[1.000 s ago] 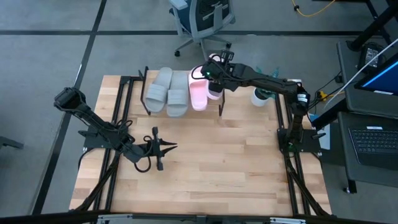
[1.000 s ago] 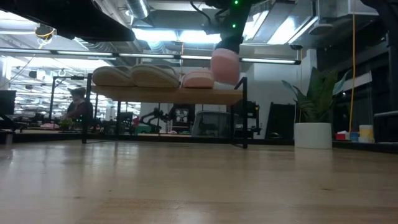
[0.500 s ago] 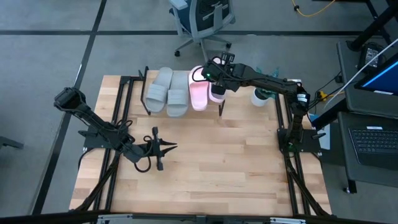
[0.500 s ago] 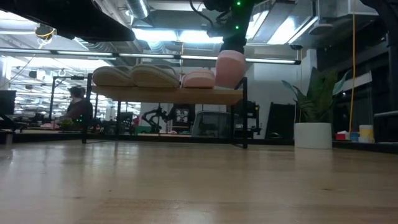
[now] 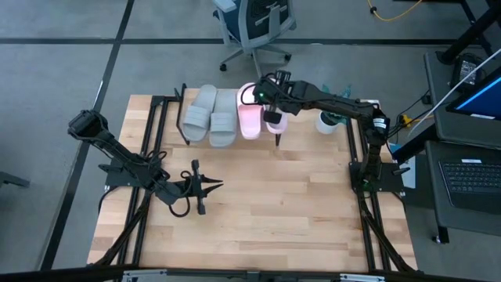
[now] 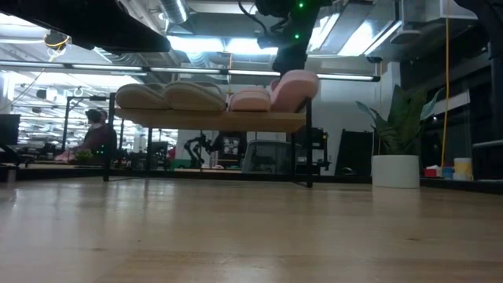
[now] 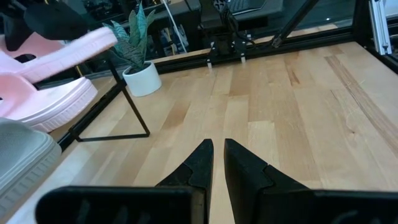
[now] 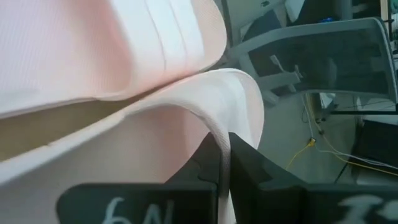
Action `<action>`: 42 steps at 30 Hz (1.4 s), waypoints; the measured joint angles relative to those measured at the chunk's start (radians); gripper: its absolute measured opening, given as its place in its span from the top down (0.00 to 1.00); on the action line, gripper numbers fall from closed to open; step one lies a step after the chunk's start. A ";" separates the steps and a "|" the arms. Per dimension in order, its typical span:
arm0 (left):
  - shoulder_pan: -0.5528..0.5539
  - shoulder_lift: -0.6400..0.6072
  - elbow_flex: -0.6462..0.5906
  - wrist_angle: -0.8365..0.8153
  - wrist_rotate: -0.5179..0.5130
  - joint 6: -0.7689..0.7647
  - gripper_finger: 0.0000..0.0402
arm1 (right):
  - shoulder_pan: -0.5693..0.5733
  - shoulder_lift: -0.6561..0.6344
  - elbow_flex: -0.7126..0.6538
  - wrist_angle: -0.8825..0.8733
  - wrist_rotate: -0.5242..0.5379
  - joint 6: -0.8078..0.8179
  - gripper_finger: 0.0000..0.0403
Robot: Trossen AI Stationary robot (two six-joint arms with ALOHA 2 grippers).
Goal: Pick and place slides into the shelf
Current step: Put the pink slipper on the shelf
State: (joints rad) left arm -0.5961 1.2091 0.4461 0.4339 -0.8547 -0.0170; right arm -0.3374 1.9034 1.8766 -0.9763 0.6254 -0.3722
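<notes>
Right end effector (image 5: 272, 100) clamped on pink slide (image 6: 294, 86) strap over shelf (image 6: 212, 119); sole underside hidden.

The counter (image 5: 258, 211) is a light wooden plank surface occupying the centre of the high view. A grey office chair (image 5: 254, 23) stands on the grey floor at top centre. A small potted plant in a white pot (image 5: 327, 120) sits near the counter's upper right corner. A laptop (image 5: 470, 180) and a monitor (image 5: 481, 98) occupy the right edge. In the low view, a seated person (image 6: 96, 135) appears at far left.
</notes>
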 joint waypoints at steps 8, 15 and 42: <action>0.000 0.000 0.000 0.000 0.000 0.000 0.92 | 0.002 0.001 -0.003 0.047 -0.011 0.000 0.96; 0.000 0.000 0.000 0.000 0.000 0.000 0.92 | 0.003 0.001 -0.004 0.072 -0.099 0.018 0.96; 0.000 0.000 0.000 0.000 0.000 0.001 0.92 | 0.057 -0.002 0.100 -0.049 -0.055 0.055 0.85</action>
State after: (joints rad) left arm -0.5962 1.2091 0.4461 0.4339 -0.8543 -0.0158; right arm -0.2802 1.9018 1.9762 -1.0257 0.5707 -0.3172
